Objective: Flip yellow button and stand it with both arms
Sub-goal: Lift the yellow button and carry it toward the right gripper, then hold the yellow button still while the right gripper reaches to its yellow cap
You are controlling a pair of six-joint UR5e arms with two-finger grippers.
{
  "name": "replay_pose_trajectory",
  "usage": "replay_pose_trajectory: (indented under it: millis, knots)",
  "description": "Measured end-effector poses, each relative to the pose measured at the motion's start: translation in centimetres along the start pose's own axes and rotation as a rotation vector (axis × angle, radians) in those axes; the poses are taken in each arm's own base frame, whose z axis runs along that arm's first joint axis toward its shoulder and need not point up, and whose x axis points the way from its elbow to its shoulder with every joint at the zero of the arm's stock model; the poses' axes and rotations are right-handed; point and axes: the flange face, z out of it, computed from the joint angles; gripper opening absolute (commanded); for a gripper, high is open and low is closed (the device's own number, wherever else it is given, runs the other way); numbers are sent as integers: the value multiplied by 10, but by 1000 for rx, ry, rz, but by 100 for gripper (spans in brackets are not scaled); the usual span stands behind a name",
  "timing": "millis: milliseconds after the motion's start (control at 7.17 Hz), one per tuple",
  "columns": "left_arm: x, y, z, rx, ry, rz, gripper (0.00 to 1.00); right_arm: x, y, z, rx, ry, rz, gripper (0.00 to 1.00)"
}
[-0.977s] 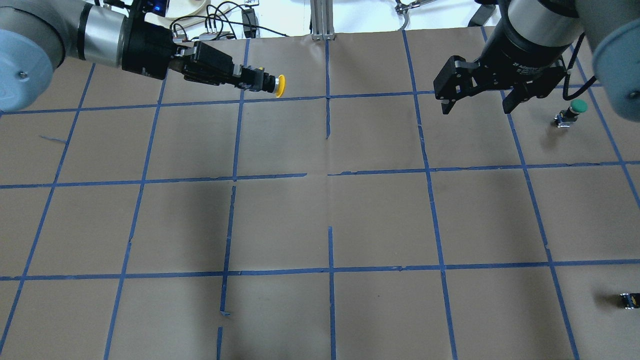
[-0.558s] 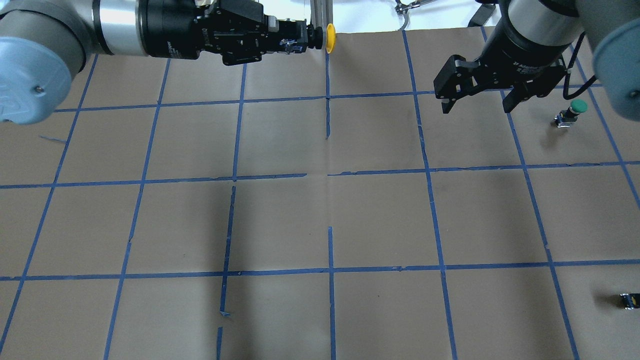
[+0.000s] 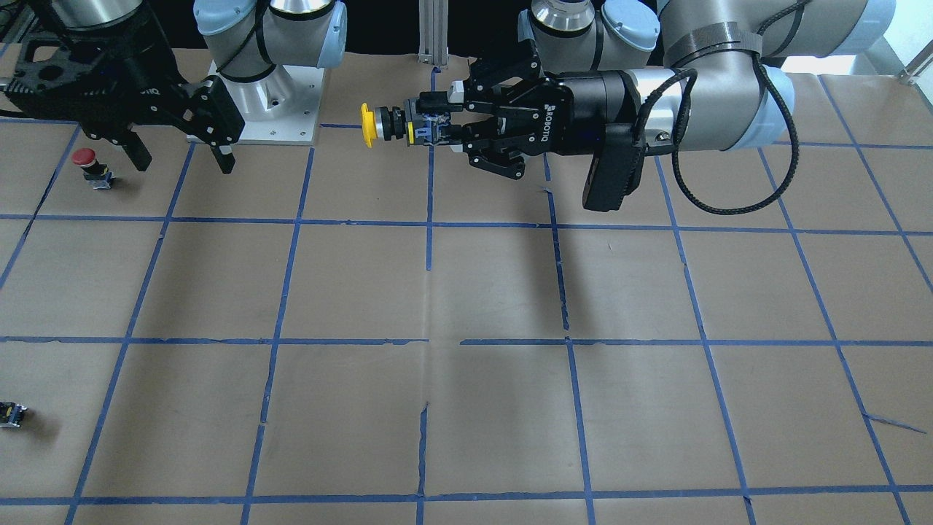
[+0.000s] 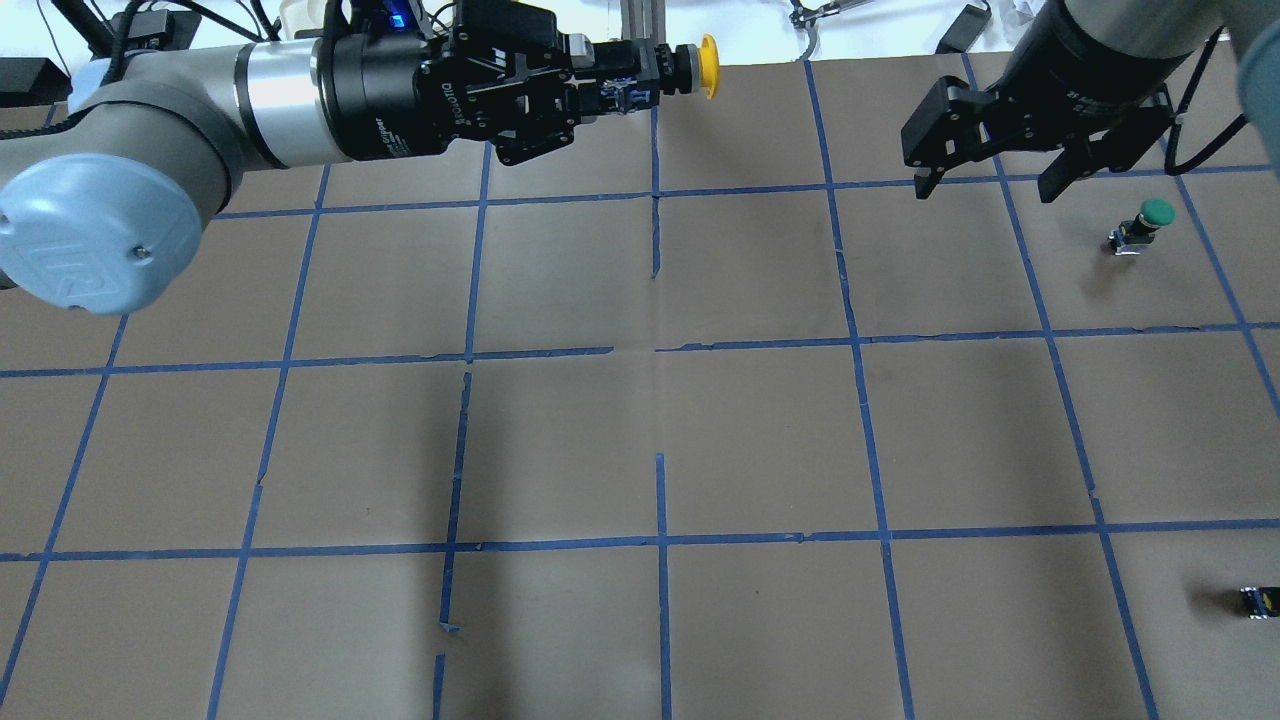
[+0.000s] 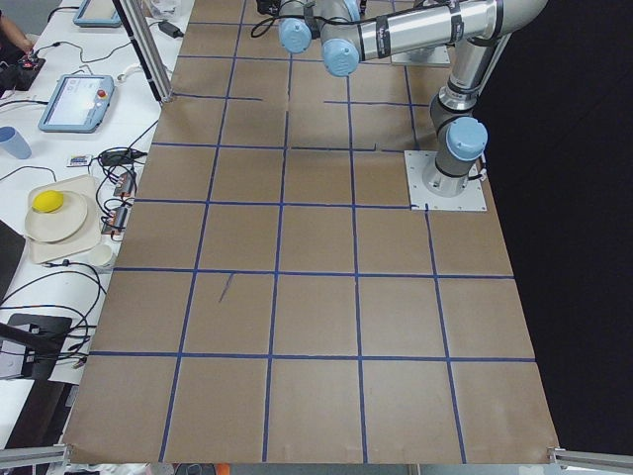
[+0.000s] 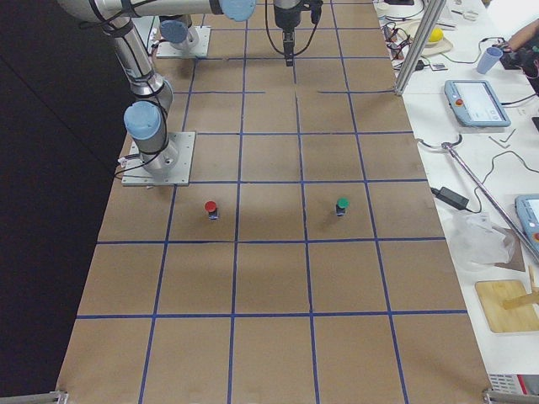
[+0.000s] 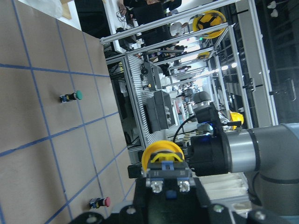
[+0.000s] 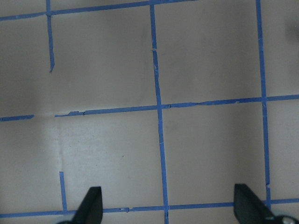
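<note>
Button [image 4: 707,66] pinched level in left gripper [image 4: 640,82], top centre; cap aimed at right gripper [image 4: 985,188], spread empty, upper right.

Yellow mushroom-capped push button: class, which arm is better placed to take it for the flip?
Right, probably. The left claw grips the yellow mushroom-capped push button by its block, cap aimed toward the open, empty right claw.

Wide-spread end effector [image 8: 168,210] fingertips [image 8: 92,204] above blue-taped paper [image 8: 107,60].

Bright, even light (soft shadows)
</note>
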Motion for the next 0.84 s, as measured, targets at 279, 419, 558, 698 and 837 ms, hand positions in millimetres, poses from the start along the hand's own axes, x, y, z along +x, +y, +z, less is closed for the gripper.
replay_pose_trajectory:
  millis: [279, 419, 558, 698, 837]
  knots:
    - [4, 3, 9, -5, 34, -64, 2, 33, -7, -1, -37, -120, 101, 100]
    - [3, 3, 13, -7, 46, -83, 2, 47, -7, 2, -91, -238, 176, 100]
    - [3, 5, 17, -14, 50, -92, 2, 62, -4, 5, -165, -385, 274, 100]
    - [3, 6, 20, -19, 52, -96, 2, 71, 0, 6, -241, -539, 383, 100]
    - [3, 7, 22, -23, 53, -98, 2, 68, 2, 4, -294, -697, 477, 100]
